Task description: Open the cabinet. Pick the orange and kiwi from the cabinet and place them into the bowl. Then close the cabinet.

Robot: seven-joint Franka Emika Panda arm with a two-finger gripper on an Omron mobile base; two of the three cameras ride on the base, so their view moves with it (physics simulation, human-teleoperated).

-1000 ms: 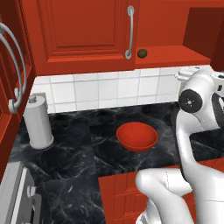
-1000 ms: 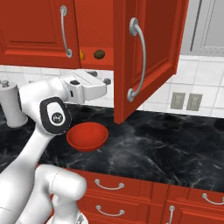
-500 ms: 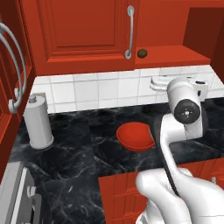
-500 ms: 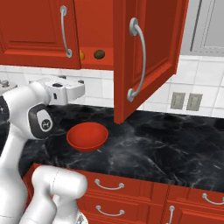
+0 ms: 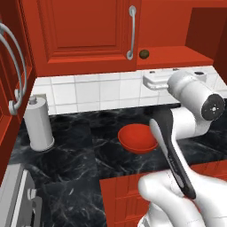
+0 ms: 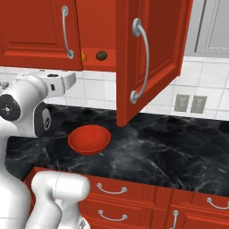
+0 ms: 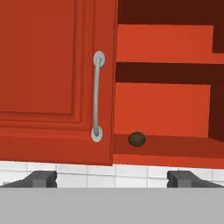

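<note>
The cabinet (image 6: 36,27) has its left door (image 7: 43,65) shut and its right door (image 6: 150,58) swung open over the counter. On the bottom shelf lies the kiwi (image 6: 101,55) (image 5: 144,54) (image 7: 137,139), just right of the shut door's edge. Beside it the orange (image 6: 83,57) peeks out, half hidden by that door. The red bowl (image 5: 137,137) (image 6: 89,139) sits empty on the black counter. My gripper (image 7: 112,179) (image 5: 157,79) (image 6: 60,81) hovers below the shelf and above the bowl, facing the cabinet, open and holding nothing.
A paper towel roll (image 5: 39,124) stands at the counter's back left. The open door's lower edge (image 6: 127,120) hangs low over the counter. Wall outlets (image 6: 190,103) sit to the right. Other shut red doors with silver handles stand at the left.
The arm has swung left along the wall, carrying the hand from under the open shelf toward the shut door's edge. The jaws stayed wide open; fruit and bowl have not moved.
</note>
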